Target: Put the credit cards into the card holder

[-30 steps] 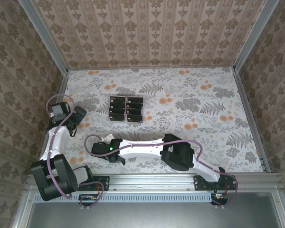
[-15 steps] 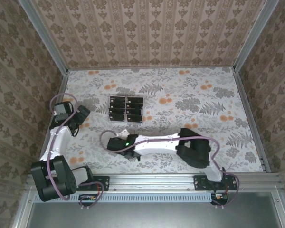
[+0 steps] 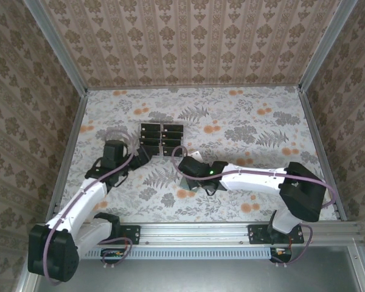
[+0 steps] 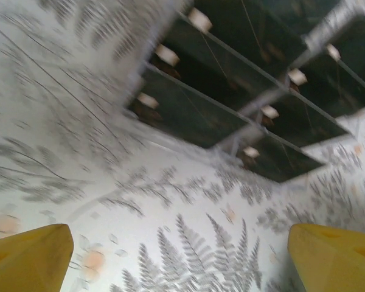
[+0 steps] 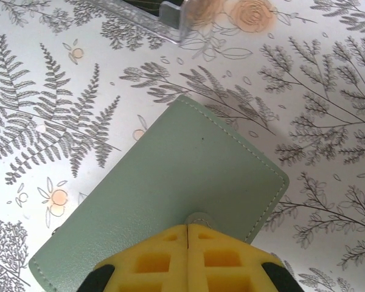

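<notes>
The black credit cards [image 3: 162,140] stand in a clear plastic rack at the table's middle left; up close they [image 4: 231,91] appear as dark blurred rows. My left gripper [image 3: 141,155] sits just at the rack's near-left corner, its yellow jaws [image 4: 179,255] wide open over bare cloth with nothing between them. The sage-green card holder [image 5: 188,176] lies closed under my right gripper [image 5: 187,226], whose yellow jaws are pressed together on the small snap tab at its edge. From above, the right gripper [image 3: 185,170] is just below and to the right of the rack, the card holder [image 3: 190,182] mostly hidden beneath it.
The clear rack's corner [image 5: 170,21] lies just ahead of the card holder. The floral tablecloth [image 3: 261,140] stretches open to the right and back. Patterned walls and metal rails [image 3: 316,146] close in the table.
The left arm swung from the far left edge over to the rack. The right gripper shut and travelled right and away, up to the rack, with the card holder.
</notes>
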### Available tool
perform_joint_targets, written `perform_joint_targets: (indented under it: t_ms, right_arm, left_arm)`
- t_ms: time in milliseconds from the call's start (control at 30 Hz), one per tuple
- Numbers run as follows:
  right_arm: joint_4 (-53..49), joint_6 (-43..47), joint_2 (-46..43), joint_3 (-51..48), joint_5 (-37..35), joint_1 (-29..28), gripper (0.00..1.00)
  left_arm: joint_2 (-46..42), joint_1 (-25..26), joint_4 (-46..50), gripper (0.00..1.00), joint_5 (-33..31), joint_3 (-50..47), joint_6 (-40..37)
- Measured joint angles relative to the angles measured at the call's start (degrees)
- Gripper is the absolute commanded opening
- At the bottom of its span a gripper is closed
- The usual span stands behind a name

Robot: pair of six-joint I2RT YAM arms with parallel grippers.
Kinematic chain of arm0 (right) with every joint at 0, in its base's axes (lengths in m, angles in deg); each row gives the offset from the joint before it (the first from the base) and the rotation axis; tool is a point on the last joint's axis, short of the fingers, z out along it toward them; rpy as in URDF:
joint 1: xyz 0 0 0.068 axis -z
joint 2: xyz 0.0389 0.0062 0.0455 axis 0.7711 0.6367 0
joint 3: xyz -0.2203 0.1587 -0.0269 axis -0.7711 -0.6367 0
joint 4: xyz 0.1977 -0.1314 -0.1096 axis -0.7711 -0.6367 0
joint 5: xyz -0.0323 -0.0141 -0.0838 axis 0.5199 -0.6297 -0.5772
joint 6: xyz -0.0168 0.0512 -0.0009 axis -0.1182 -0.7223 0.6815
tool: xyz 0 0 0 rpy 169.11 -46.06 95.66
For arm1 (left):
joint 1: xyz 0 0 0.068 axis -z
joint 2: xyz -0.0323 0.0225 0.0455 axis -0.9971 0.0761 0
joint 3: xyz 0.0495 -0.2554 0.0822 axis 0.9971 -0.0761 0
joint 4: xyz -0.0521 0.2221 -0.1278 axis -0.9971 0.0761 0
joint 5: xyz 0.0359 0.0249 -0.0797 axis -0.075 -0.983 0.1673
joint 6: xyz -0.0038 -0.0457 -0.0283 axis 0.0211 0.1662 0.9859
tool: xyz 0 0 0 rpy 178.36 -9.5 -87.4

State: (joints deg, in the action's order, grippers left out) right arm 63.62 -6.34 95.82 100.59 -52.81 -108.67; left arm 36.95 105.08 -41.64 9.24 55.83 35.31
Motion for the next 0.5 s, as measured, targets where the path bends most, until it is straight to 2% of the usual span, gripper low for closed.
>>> perform_joint_targets:
  t_ms: [200, 500]
  right_arm:
    - [2.54, 1.49, -6.47, -3.21, 2.34, 2.34, 0.0]
    - [3.32, 2.36, -13.42, -3.98, 3.67, 3.72, 0.0]
  left_arm:
    - [2.84, 10.78, -7.74, 1.0, -1.33, -1.22, 4.68]
    - [15.5, 20.28, -20.28, 1.0, -2.67, -0.52, 11.52]
